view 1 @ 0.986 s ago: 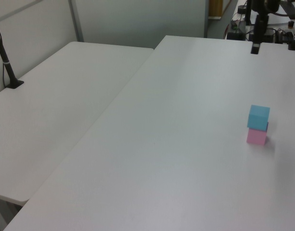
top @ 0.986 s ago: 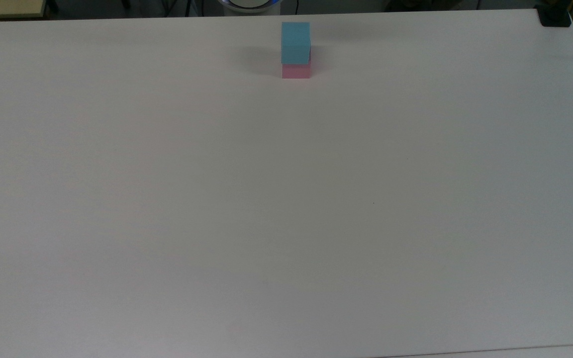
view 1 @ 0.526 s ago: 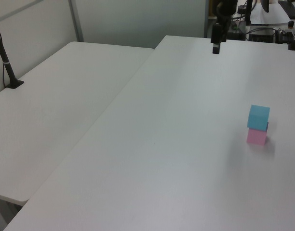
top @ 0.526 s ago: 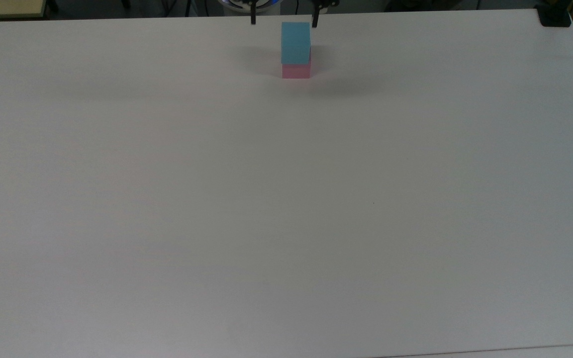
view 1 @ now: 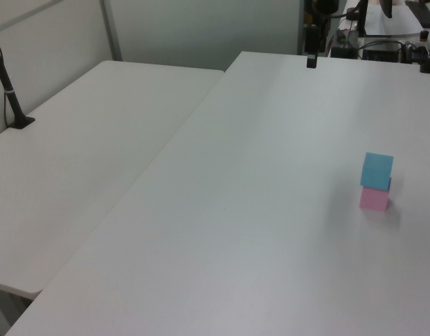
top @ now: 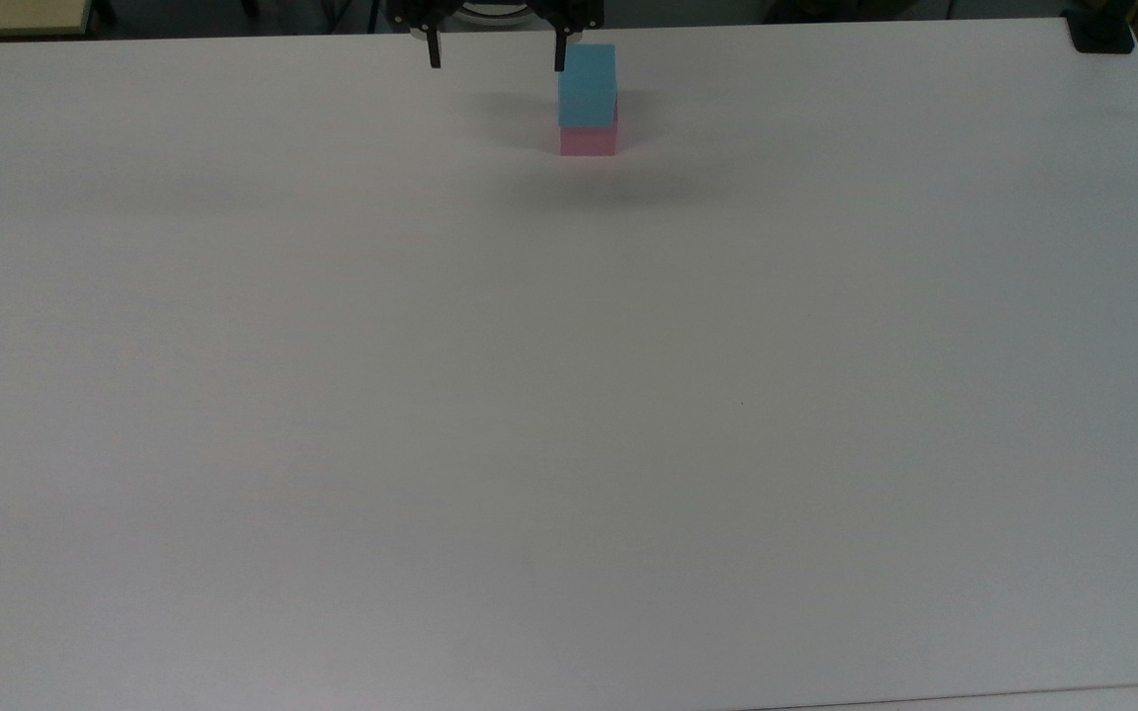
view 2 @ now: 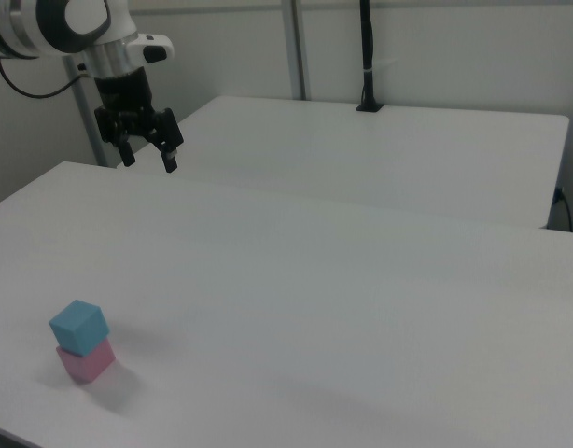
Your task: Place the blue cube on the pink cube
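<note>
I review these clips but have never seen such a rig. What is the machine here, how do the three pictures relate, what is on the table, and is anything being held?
The machine is a robot arm ending in a two-finger gripper; its fingers are spread apart and hold nothing. All three pictures show one moment from different cameras off the arm: the top view looks down on the white table, the left and right views look across it from opposite sides. On the table a blue cube sits on a pink cube, slightly twisted against it. The gripper hangs in the air well away from the stack, so the stacking looks done.
</note>
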